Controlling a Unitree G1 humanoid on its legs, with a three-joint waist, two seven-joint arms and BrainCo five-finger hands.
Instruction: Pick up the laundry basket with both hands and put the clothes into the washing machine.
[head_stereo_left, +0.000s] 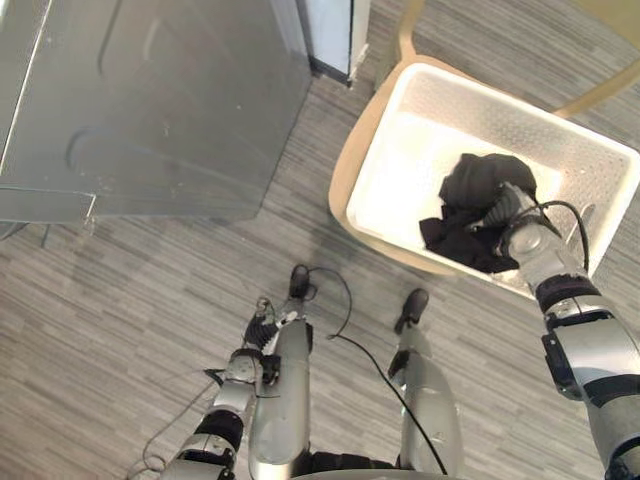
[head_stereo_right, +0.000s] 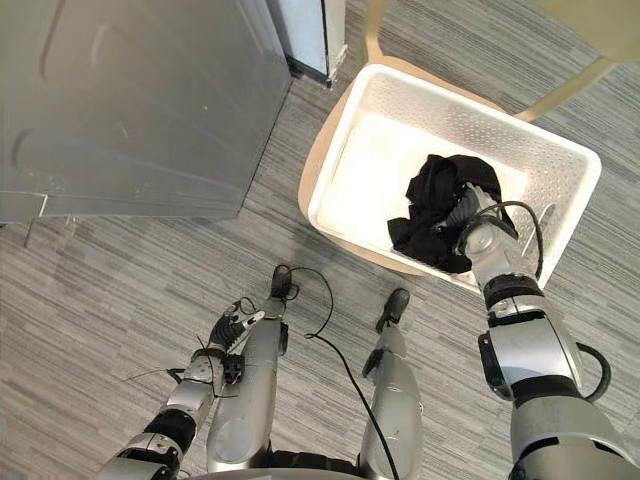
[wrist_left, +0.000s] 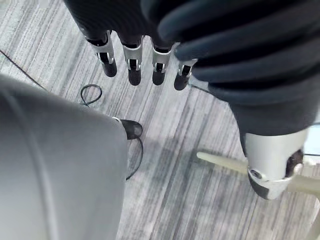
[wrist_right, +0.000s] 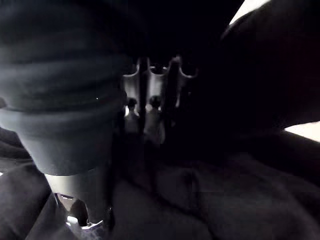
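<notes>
The white perforated plastic laundry basket is sitting on a pale wooden chair at two o'clock in the head view. The crumpled black clothes are lying inside it, towards its five o'clock side. The right hand is pressing into that heap, and I cannot tell whether it is gripping cloth (black fabric is hiding its far end). The left hand is hanging at seven o'clock, fingers loosely straight and holding nothing. The large grey metal washing machine is standing at ten o'clock, well apart from the basket.

I am reading this step as a grab. Gathering a thick fold and lifting straight up clear of the rim before swinging towards ten o'clock should keep loose ends from snagging. No lettering is showing legibly anywhere.
</notes>
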